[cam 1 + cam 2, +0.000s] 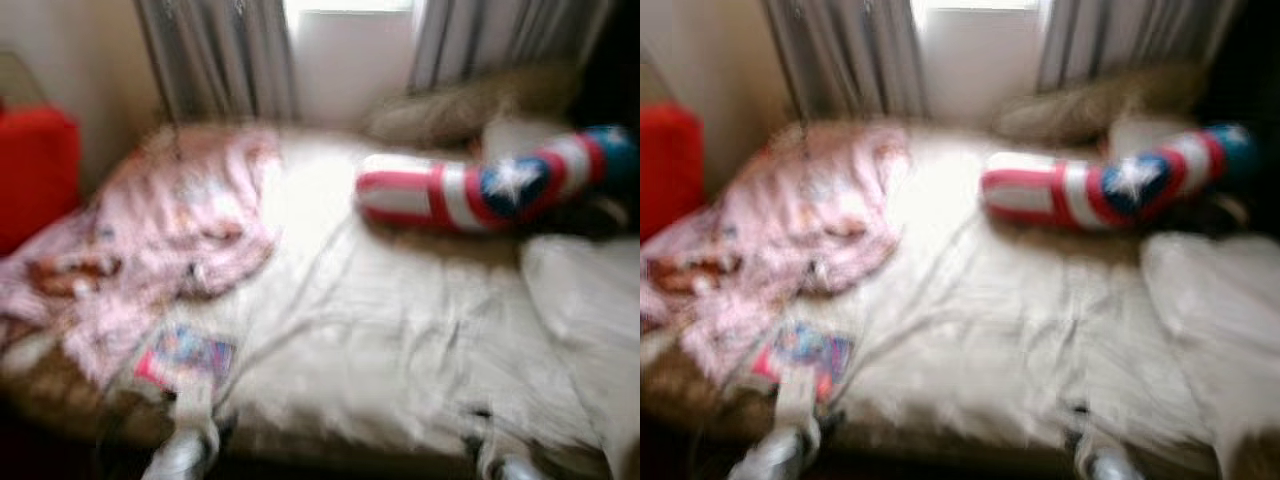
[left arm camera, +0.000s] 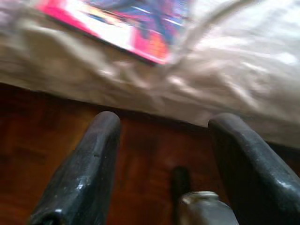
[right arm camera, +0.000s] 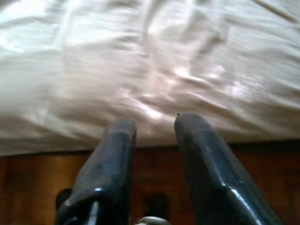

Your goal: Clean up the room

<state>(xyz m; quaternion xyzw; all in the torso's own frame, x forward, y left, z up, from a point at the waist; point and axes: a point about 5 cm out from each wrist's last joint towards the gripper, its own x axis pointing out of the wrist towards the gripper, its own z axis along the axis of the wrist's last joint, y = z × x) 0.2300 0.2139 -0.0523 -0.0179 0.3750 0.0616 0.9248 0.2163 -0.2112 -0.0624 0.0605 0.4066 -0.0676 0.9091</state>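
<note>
You see two silvery, blurred arm ends at the lower edge of the head views, the left arm (image 1: 183, 452) pale grey-white with a dark joint beside it, the right arm (image 1: 505, 464) showing a similar light metal stub. Your left gripper (image 2: 161, 140) has two long black fingers (image 2: 82, 176), rounded at the tips, glossy and lightly scuffed, with a silver cylindrical part between their bases. Your right gripper (image 3: 154, 124) has matching black fingers (image 3: 206, 173), thick, smooth and shiny.
</note>
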